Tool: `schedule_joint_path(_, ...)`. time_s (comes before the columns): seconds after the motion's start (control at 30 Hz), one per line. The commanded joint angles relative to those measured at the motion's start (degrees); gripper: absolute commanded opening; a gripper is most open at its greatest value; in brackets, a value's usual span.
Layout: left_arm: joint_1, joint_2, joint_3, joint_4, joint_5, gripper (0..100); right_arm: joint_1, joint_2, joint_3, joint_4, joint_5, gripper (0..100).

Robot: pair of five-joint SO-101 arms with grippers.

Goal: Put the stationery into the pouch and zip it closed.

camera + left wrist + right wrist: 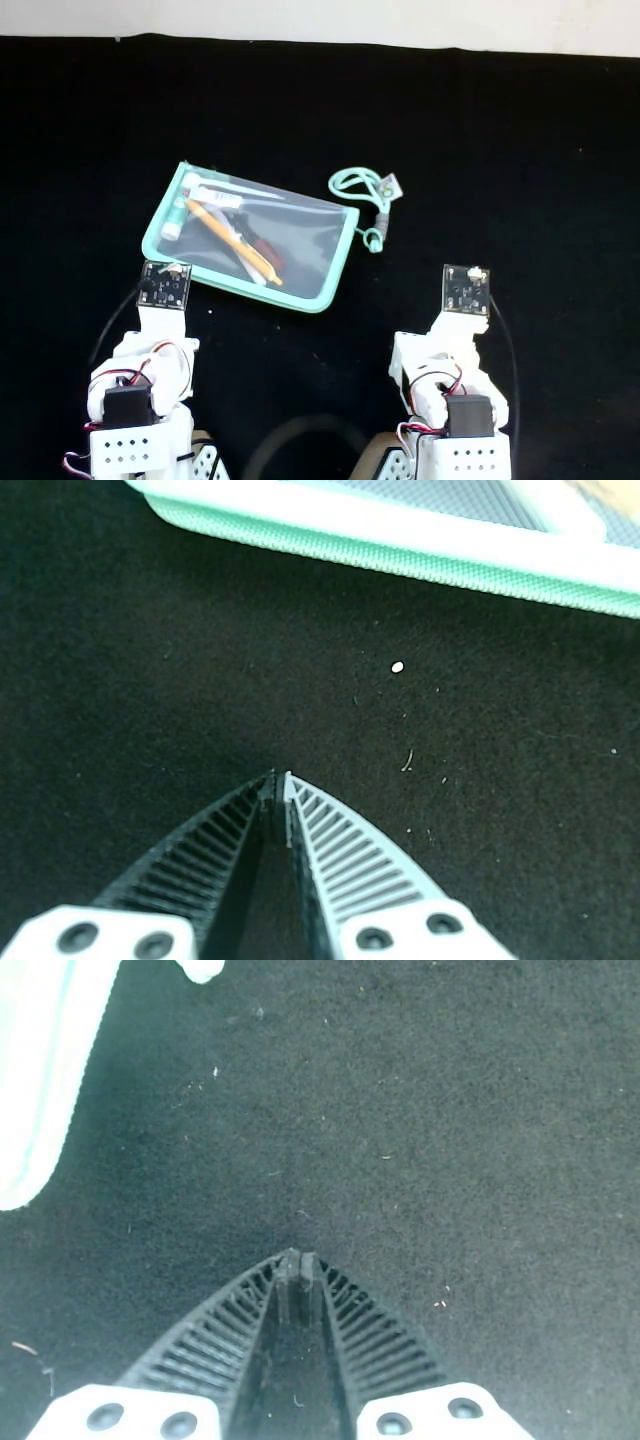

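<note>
High view: the pouch (240, 284) lay tilted on the black table (520, 150), pens and other stationery (235, 240) already inside it. Its looped cord (355, 183) trailed off the far right corner. Both arms sat drawn back near the table's front edge. Whether the zip was fully shut could not be told.

Left wrist view: the left gripper (278, 780) had its jaws pressed together on nothing, with the pouch's teal edge (420, 555) near but apart from the tips.

Right wrist view: the right gripper (297, 1260) was likewise closed and empty, a pouch corner (40, 1080) off to one side.

If any zip travel remained, one gripper should probably pin the rim while the other drew the cord straight along the zip.
</note>
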Motion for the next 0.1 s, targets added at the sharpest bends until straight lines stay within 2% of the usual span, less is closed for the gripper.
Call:
schedule_joint_path(0.0,-0.5,-0.7,0.8,0.6,0.4,1,0.7,-0.7,7.4,0.6,0.6,0.5)
schedule_joint_path(0.07,-0.5,-0.7,0.8,0.6,0.4,1,0.7,-0.7,7.4,0.6,0.6,0.5)
